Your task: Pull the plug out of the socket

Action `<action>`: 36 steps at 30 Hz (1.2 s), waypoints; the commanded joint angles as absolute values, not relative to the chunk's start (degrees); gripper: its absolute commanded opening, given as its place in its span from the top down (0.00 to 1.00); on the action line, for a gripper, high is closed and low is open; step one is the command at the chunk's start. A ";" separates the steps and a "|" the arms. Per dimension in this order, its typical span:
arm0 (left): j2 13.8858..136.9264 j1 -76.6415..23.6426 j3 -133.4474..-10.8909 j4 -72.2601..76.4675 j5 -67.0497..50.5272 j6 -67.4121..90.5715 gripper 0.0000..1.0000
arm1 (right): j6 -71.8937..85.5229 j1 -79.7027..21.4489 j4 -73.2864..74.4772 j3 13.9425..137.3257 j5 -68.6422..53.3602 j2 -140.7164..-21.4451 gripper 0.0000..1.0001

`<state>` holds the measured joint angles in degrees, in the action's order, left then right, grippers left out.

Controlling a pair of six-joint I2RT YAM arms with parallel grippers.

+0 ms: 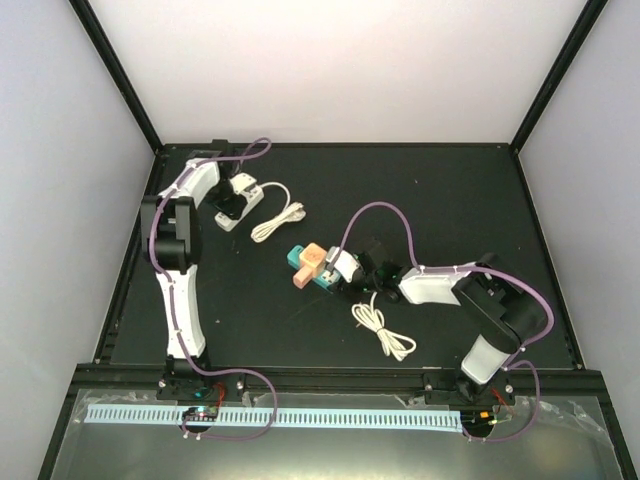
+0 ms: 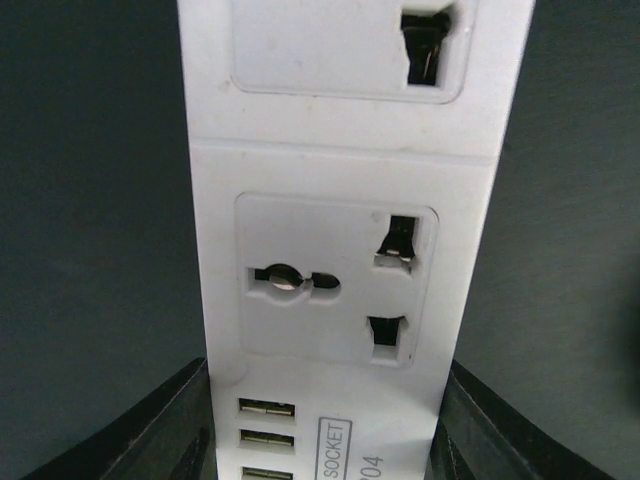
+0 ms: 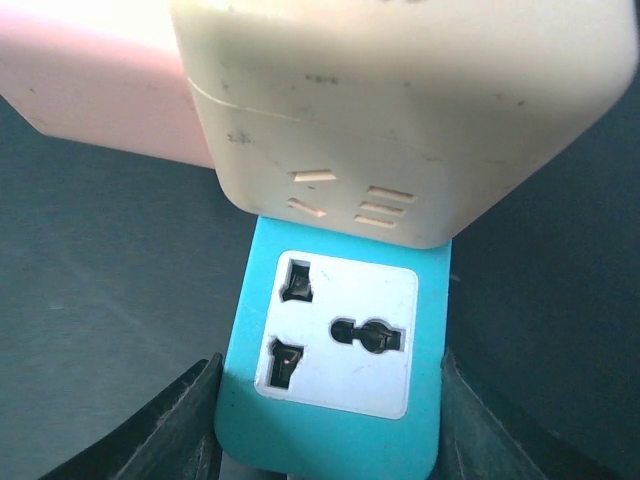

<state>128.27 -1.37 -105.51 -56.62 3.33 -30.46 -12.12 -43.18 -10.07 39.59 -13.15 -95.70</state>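
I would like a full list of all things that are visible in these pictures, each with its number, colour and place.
white power strip: 1, white, far left of the mat
teal power strip: 1, teal, middle of the mat
cream plug block: 1, cream, on the teal power strip
pink plug block: 1, pink, beside the cream one
cable coils: 2, white, one by the white power strip, one nearer than the teal one
mat: 1, black, on the table
slotted rail: 1, pale, near edge
left arm, right arm: 2, black and white
left claw: black, closed on the white power strip
right claw: black, closed on the teal power strip
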 commanded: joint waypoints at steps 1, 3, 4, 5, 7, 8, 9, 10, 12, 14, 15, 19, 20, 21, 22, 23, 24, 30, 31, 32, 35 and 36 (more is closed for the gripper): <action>126.90 -6.23 -103.89 -57.15 -2.17 -29.96 0.67 | -15.78 -47.18 -12.16 39.66 -16.96 -94.80 0.64; 126.99 -8.31 -103.86 -56.99 -3.48 -29.44 0.67 | -16.31 -49.00 -12.63 40.08 -16.84 -95.17 0.63; 127.12 -9.51 -103.88 -56.91 -4.55 -29.32 0.67 | -16.46 -49.76 -12.94 40.20 -16.79 -95.46 0.63; 127.36 -10.74 -104.03 -56.85 -5.52 -28.91 0.67 | -16.53 -50.58 -13.22 40.37 -16.79 -95.71 0.62; 127.80 -13.65 -104.36 -56.80 -6.78 -28.49 0.67 | -16.52 -51.53 -13.62 40.62 -16.58 -96.32 0.62; 128.18 -15.33 -104.52 -56.78 -7.35 -28.25 0.66 | -16.52 -51.92 -13.63 40.83 -16.41 -96.55 0.62; 128.54 -16.97 -104.81 -56.77 -7.96 -27.74 0.66 | -16.67 -52.14 -13.81 40.86 -16.29 -96.72 0.62; 128.96 -18.56 -105.30 -56.95 -9.19 -27.33 0.65 | -16.76 -52.29 -14.09 40.80 -16.20 -96.81 0.62; 130.25 -21.82 -106.96 -57.76 -12.25 -26.22 0.64 | -17.14 -52.53 -14.29 40.63 -16.03 -96.85 0.62; 131.69 -24.38 -109.65 -58.83 -15.50 -25.54 0.62 | -17.31 -52.64 -14.46 40.37 -16.12 -96.86 0.62; 132.29 -25.44 -111.10 -59.41 -16.96 -25.32 0.61 | -17.34 -52.65 -14.54 40.20 -16.15 -96.82 0.62; 133.87 -28.71 -116.39 -60.66 -20.41 -24.87 0.47 | -17.30 -52.65 -15.11 39.51 -16.30 -96.49 0.62; 134.12 -29.14 -117.61 -61.06 -20.88 -24.83 0.41 | -17.43 -52.65 -15.30 39.39 -16.45 -96.31 0.62; 134.31 -29.24 -118.60 -61.48 -21.35 -24.71 0.36 | -17.55 -52.69 -15.45 39.31 -16.56 -96.25 0.62; 134.30 -29.34 -119.25 -61.92 -21.81 -24.62 0.32 | -17.70 -52.72 -15.53 39.29 -16.74 -96.22 0.62; 134.24 -29.27 -119.75 -62.29 -22.03 -24.55 0.27 | -17.87 -52.73 -15.54 39.36 -16.85 -96.24 0.62; 133.96 -29.12 -119.90 -62.70 -21.94 -24.76 0.23 | -18.04 -52.81 -15.60 39.36 -16.89 -96.28 0.62; 129.35 -26.00 -119.10 -64.23 -21.73 -24.55 0.02 | -17.48 -53.41 -16.65 39.46 -15.59 -96.74 0.61; 128.09 -25.19 -119.09 -64.54 -21.93 -24.39 0.01 | -17.23 -53.51 -16.84 39.46 -15.22 -96.89 0.61; 126.87 -24.33 -119.05 -64.97 -22.03 -24.23 0.01 | -16.96 -53.60 -16.88 39.65 -15.03 -97.06 0.60; 121.27 -21.27 -117.63 -66.05 -23.05 -24.17 0.01 | -15.73 -53.87 -16.40 40.63 -14.21 -98.03 0.55; 119.24 -19.98 -116.32 -66.14 -23.66 -24.28 0.01 | -15.26 -54.00 -16.16 41.03 -13.85 -98.41 0.53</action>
